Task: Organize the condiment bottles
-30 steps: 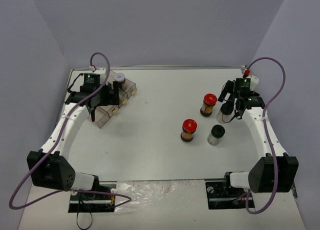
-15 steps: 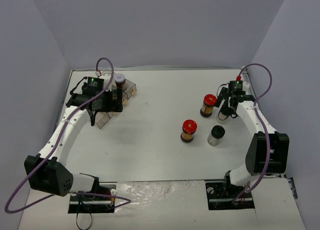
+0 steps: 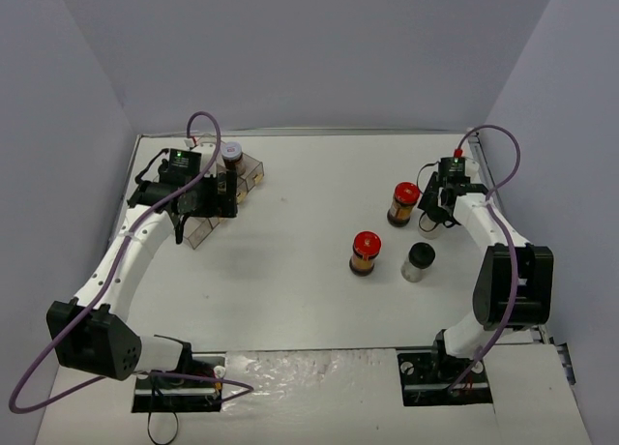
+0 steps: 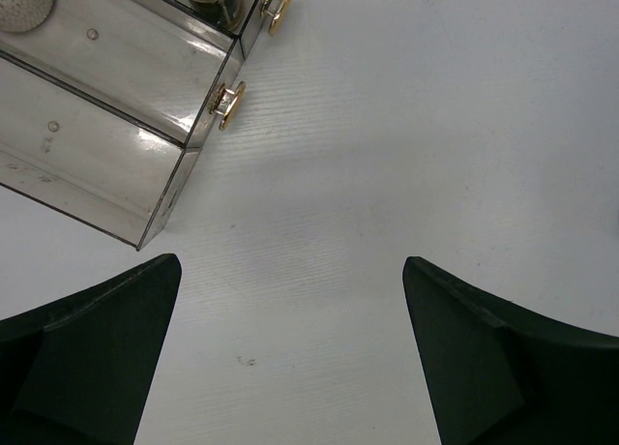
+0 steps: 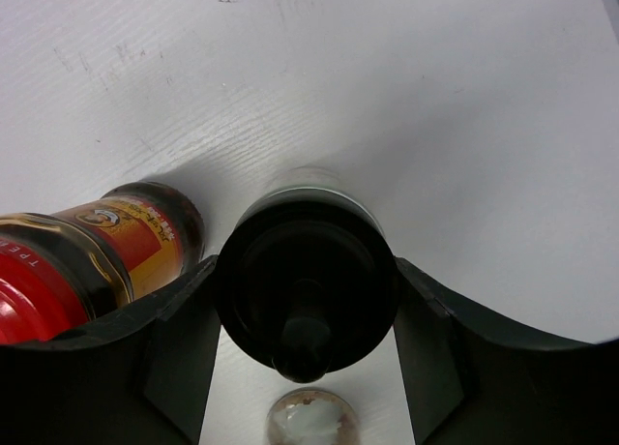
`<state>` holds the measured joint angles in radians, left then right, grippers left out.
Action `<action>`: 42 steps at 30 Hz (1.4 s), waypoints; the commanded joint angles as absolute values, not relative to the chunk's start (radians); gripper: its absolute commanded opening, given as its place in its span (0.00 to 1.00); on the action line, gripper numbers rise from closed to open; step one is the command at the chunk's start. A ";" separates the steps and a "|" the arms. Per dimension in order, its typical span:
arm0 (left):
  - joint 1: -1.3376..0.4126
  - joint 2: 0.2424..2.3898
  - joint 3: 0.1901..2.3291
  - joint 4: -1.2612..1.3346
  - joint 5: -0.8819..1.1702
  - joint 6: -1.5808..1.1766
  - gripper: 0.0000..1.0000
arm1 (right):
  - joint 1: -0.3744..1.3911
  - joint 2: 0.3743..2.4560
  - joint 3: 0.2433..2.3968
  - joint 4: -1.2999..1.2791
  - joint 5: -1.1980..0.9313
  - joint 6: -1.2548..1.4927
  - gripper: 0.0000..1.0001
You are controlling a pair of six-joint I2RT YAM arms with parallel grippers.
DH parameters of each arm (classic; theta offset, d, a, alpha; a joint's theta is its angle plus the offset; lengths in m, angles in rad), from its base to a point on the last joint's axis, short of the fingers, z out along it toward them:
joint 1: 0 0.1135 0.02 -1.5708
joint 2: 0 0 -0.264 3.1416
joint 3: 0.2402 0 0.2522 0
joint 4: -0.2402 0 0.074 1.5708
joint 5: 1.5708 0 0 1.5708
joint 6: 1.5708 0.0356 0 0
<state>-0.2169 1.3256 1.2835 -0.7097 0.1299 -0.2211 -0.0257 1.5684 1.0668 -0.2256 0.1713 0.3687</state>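
Observation:
In the right wrist view, my right gripper (image 5: 308, 300) is shut on a black-capped bottle (image 5: 308, 285), with both fingers pressed against the sides of its cap. A red-lidded jar (image 5: 97, 252) with orange-brown contents stands close on its left. From above, that right gripper (image 3: 437, 216) sits just right of this red-lidded jar (image 3: 403, 203) and hides most of the held bottle. A second red-lidded jar (image 3: 365, 252) and another black-capped jar (image 3: 419, 261) stand nearer the front. My left gripper (image 4: 292, 263) hangs open over bare table beside the tray.
A clear plastic compartment tray (image 3: 203, 221) with gold handles (image 4: 227, 104) stands at the back left. A white-lidded jar (image 3: 231, 150) sits in its far end. The side walls stand close to both arms.
The right arm has swung in over the black-capped bottle and its jaws have shut on the cap. The left arm shifted slightly at first, then stayed still with its jaws open.

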 commanded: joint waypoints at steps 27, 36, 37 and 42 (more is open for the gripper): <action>-0.223 1.168 1.457 -0.742 0.142 -0.169 0.97 | 0.612 1.804 1.974 -0.467 -0.115 -0.011 0.00; -0.222 1.040 1.274 -0.702 0.117 -0.179 0.97 | 0.760 2.011 1.897 -0.321 -0.148 -0.080 0.00; -0.222 1.032 1.260 -0.697 0.120 -0.183 0.97 | 0.768 2.022 1.880 -0.300 -0.148 -0.082 0.00; -0.222 0.999 1.197 -0.668 0.132 -0.198 0.97 | 0.808 2.031 1.754 -0.177 -0.134 -0.081 0.00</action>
<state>-0.2169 1.0269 1.2086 -0.7408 0.1295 -0.1852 0.7921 2.0909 1.8000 -0.3760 -0.1413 -0.0577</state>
